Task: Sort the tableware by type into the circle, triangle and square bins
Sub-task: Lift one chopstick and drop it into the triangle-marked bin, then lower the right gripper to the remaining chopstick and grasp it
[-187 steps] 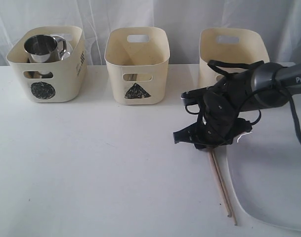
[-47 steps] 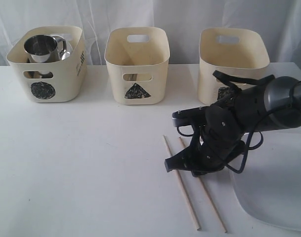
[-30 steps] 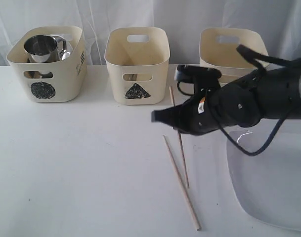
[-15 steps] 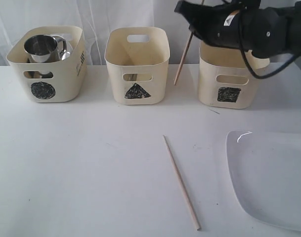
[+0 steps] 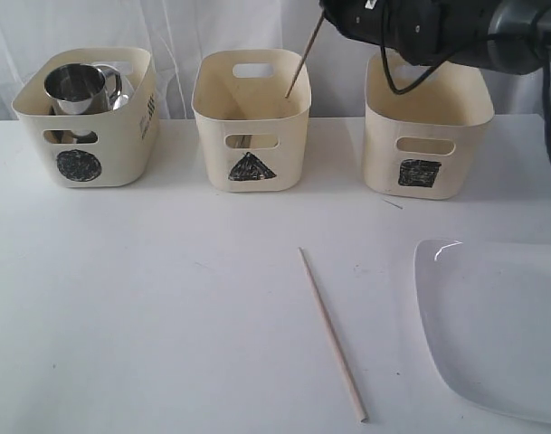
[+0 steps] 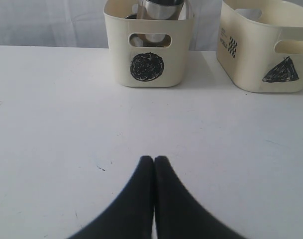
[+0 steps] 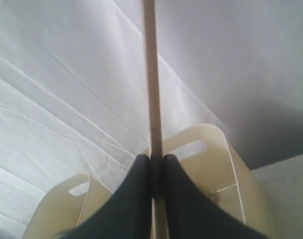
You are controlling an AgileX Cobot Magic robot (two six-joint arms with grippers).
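**One stick held high over the triangle tub**

Nearest to me, my left claw (image 6: 154, 162) hung high over the white table (image 5: 166, 298). Its two black fingers were pressed together, and nothing was between them.

A little farther out, a thin wooden chopstick (image 5: 332, 336) lay flat on the table all by itself. Near it on the right lay the big white square plate (image 5: 497, 334). The two were not touching.

Behind them, three cream plastic tubs stood in a row. On the left was the circle tub (image 5: 85, 117), with a black scribbled circle on its front. A shiny steel mug (image 5: 74, 88) poked out of its top. In the middle was the triangle tub (image 5: 251, 117), with a black triangle on it. On the right was the square tub (image 5: 426, 127), with a black square. I could not see what was inside that one.

Farthest back and highest up, my right claw (image 7: 153, 162) hung in the air above the tubs. Its fingers pinched a second wooden chopstick (image 5: 302, 59) tight. That stick was tilted, and its low end pointed down into the open top of the triangle tub.
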